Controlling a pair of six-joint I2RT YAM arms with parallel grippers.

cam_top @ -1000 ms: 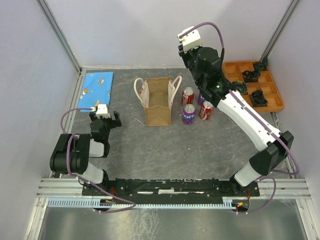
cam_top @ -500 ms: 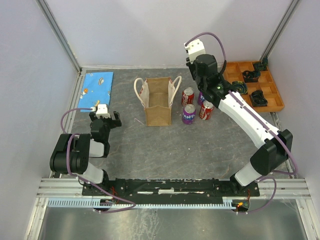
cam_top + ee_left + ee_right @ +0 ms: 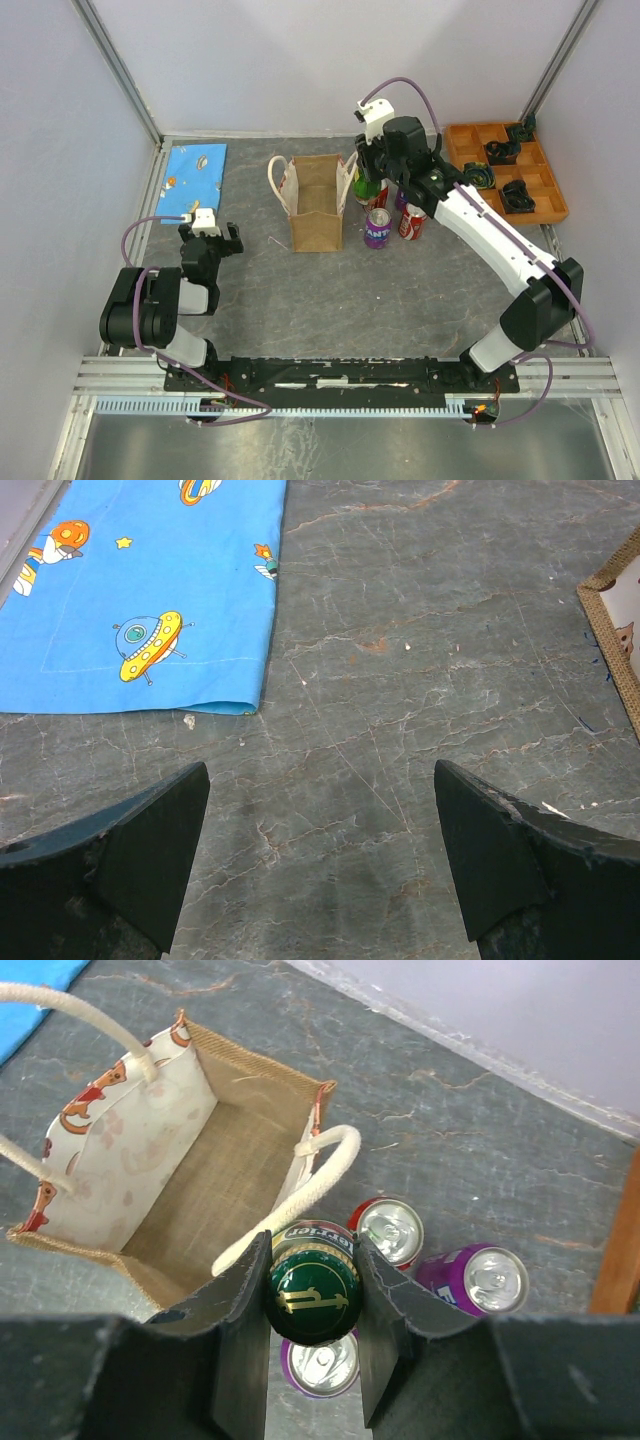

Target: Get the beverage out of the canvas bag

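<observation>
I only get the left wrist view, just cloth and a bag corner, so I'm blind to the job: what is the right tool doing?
Observer: The right wrist view shows the right tool shut on the cap of a green bottle.
Operator: Is that bottle inside the bag?
Observer: No. In the top view it is outside the bag, just to the right of it, by the cans.
Operator: Is the bag empty, then?
Observer: The right wrist view looks down into it, and the part of its floor that shows is bare.
</observation>
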